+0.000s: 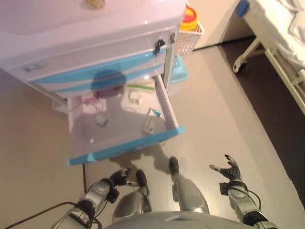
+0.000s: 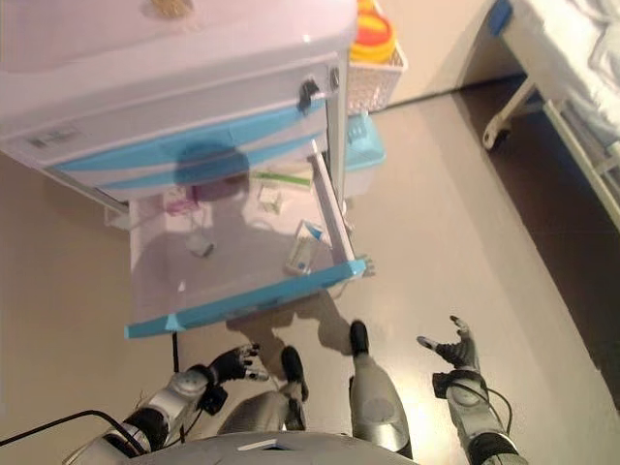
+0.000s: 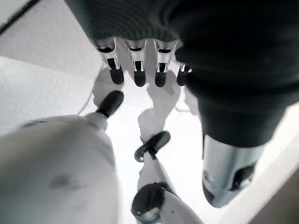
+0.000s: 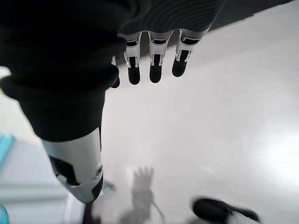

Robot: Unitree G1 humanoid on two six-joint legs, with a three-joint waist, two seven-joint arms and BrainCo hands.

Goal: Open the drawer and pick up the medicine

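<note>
The white cabinet's lower drawer [image 1: 121, 147] with a blue front stands pulled open. Inside lie a white and teal medicine box [image 1: 149, 122] near the right wall, a small white box [image 1: 134, 97] and a green and white box [image 1: 141, 87] at the back, a pink item [image 1: 89, 99] and a small grey item [image 1: 101, 120]. My left hand [image 1: 118, 178] hangs low below the drawer front, fingers relaxed, empty. My right hand [image 1: 230, 169] is open and empty over the floor at the lower right, apart from the drawer. Both wrist views show straight fingers [image 3: 135, 70] [image 4: 154, 63] over bare floor.
A white wire basket [image 1: 188, 38] with a yellow and red container [image 1: 189, 18] stands right of the cabinet. A light blue bin [image 1: 178, 72] sits under it. A bed [image 1: 281, 33] on castors stands at the far right. Open floor lies between cabinet and bed.
</note>
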